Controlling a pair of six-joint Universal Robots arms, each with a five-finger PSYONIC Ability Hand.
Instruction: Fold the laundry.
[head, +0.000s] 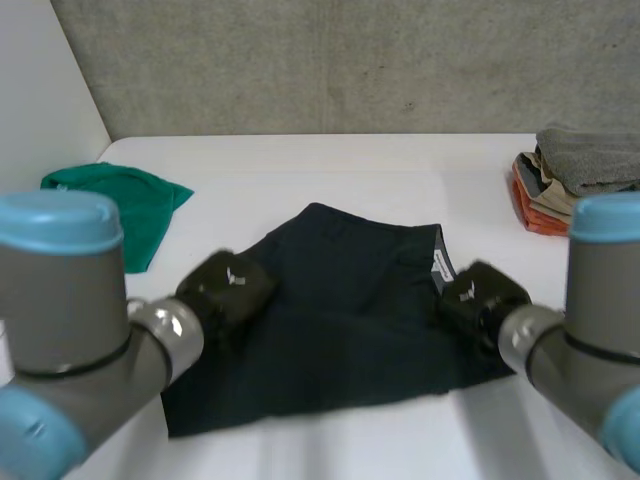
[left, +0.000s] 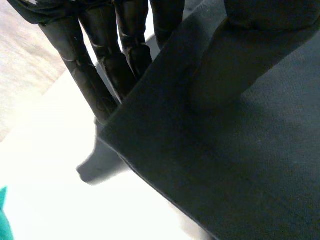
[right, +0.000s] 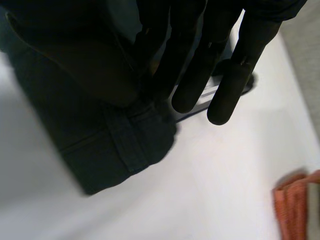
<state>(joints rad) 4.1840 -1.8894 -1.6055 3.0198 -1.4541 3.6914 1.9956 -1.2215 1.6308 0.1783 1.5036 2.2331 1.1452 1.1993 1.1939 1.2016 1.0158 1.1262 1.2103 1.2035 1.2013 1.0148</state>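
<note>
Navy shorts (head: 340, 320) spread at bench (head: 300, 170) centre on my feed; left hand (head: 225, 285) fingers (left: 82, 75) pinch their 9 o'clock edge, right hand (head: 480, 298) fingers (right: 234, 82) pinch the waistband at 3 o'clock.

Head cam overhead, wrist cams close-up, all share dark garment (head: 340, 320)
</note>
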